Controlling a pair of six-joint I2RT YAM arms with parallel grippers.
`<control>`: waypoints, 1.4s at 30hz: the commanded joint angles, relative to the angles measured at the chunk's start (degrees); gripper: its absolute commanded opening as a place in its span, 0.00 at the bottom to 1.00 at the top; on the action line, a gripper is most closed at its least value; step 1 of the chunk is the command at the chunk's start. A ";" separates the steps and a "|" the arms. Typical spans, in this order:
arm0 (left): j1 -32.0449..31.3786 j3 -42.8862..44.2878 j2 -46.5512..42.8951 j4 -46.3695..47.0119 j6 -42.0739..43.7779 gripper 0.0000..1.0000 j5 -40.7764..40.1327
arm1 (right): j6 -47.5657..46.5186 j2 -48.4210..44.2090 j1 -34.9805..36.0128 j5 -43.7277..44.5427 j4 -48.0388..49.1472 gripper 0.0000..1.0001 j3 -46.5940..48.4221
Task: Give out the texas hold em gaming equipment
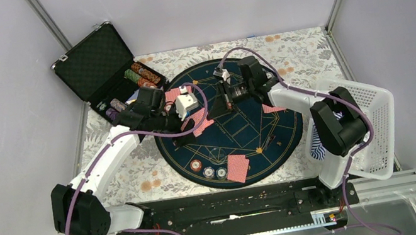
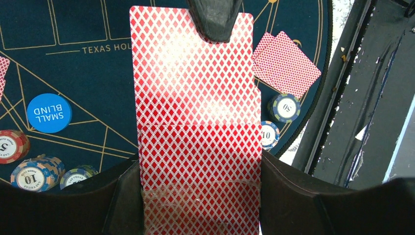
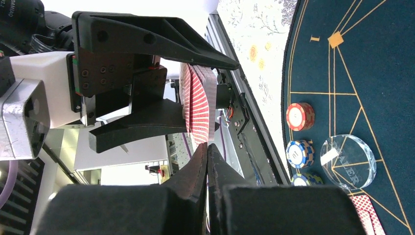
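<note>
Nearest your left wrist camera, the deck of red-backed cards (image 2: pixel 195 147) sits clamped between the jaws of the left gripper (image 2: pixel 200 196), which stand at a middling spread. Left of it on the round mat (image 2: pixel 98 73) lies the blue small-blind disc (image 2: pixel 49 113). Right of it lie two chips (image 2: pixel 284 107) and two face-down cards (image 2: pixel 286 63). Your right gripper (image 3: pixel 206 154) is pinched tight on the far end of the top card (image 2: pixel 191 63).

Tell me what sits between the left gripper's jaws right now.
A stack of red-backed cards, clamped by the left gripper; the left wrist view shows them, the right gripper pinching their far end.
</note>
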 commanded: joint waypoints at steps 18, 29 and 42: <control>0.62 1.37 -2.21 3.06 -0.19 0.00 2.63 | -24.10 -2.66 -10.63 6.77 -29.80 0.00 14.25; 0.97 0.87 -2.95 3.12 -0.20 0.00 2.82 | -46.61 16.54 -11.00 40.82 -46.58 0.00 43.17; 1.42 0.51 -3.52 3.06 -0.19 0.00 3.24 | -58.13 30.57 -5.37 69.34 -45.96 0.00 59.53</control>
